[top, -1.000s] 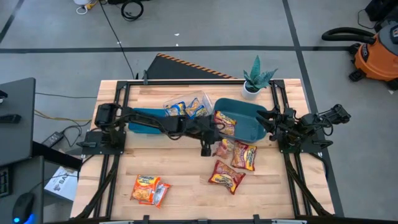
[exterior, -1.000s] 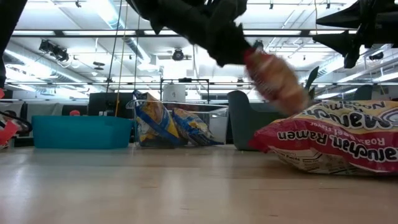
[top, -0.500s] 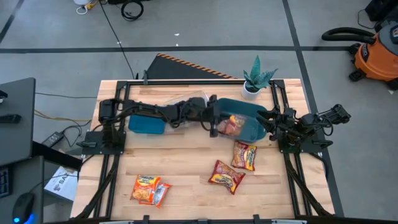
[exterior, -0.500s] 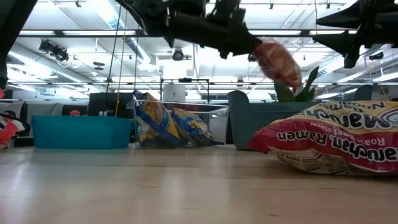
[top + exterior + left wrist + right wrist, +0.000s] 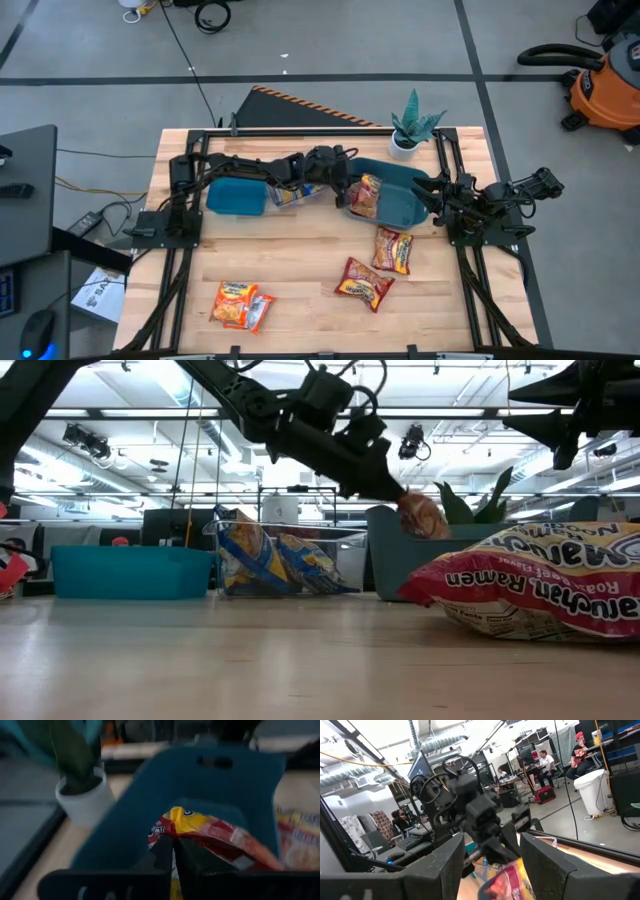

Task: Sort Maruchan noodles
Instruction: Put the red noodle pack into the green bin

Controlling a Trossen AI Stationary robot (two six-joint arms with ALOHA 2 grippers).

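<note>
My left gripper point(image 5: 348, 193) reaches over the right teal bin point(image 5: 400, 205), shut on a red-and-yellow Maruchan packet point(image 5: 366, 195); in the low view the packet point(image 5: 421, 516) hangs at the bin's rim. Two red packets point(image 5: 393, 250) point(image 5: 365, 283) lie flat on the table, and one fills the low view's foreground point(image 5: 540, 590). Orange packets point(image 5: 240, 303) lie near the near edge. Blue packets point(image 5: 290, 190) stand in a clear tray. My right gripper point(image 5: 432, 196) waits open at the bin's right side. My left gripper pinches the red-and-yellow packet by its crimped end edge point(image 5: 172, 827) between the two shut fingers point(image 5: 187, 857). The fingers slant down from the table's left. The packet is lifted clear of the table and hangs tilted beyond the fingertips, over the inside of the teal bin point(image 5: 150, 805).
A second teal bin point(image 5: 235, 196) sits at the left, beside the clear tray. A potted plant point(image 5: 410, 130) stands at the far edge behind the right bin. Bare wood lies in the middle between the orange and red packets.
My left gripper, holding the red packet, has swung from above the loose red packets toward the far edge and over the right teal bin, then come down, so the packet now hangs at the bin's rim. The right arm has kept still.
</note>
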